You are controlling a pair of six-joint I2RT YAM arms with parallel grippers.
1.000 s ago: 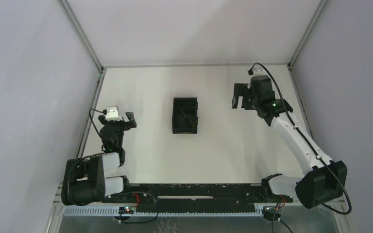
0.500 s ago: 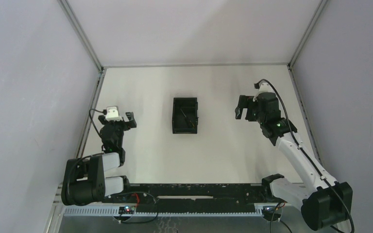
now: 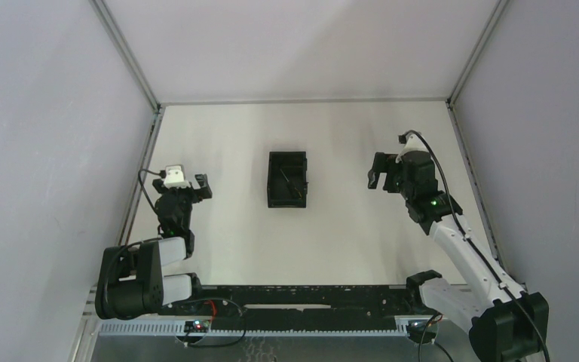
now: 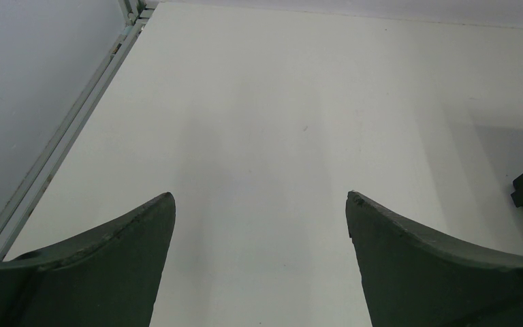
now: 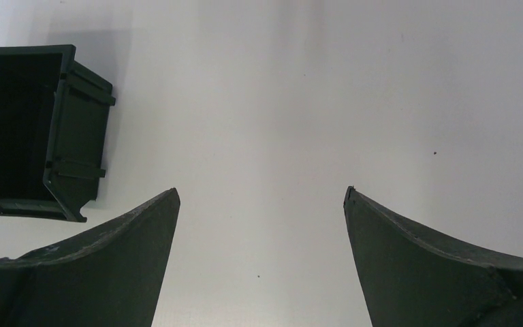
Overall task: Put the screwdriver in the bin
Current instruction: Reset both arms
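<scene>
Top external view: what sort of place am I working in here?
Probably an enclosed lab test cell, not a workshop: a plain white tabletop, grey wall panels in aluminium framing, and just one small black bin.

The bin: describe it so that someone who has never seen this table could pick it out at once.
Start from the white table seen from above, with one arm at each side. Midway between the left tool and the right tool stands the bin. Unlike the jointed arms, it is a small black open-topped rectangular box with upright walls.
</scene>
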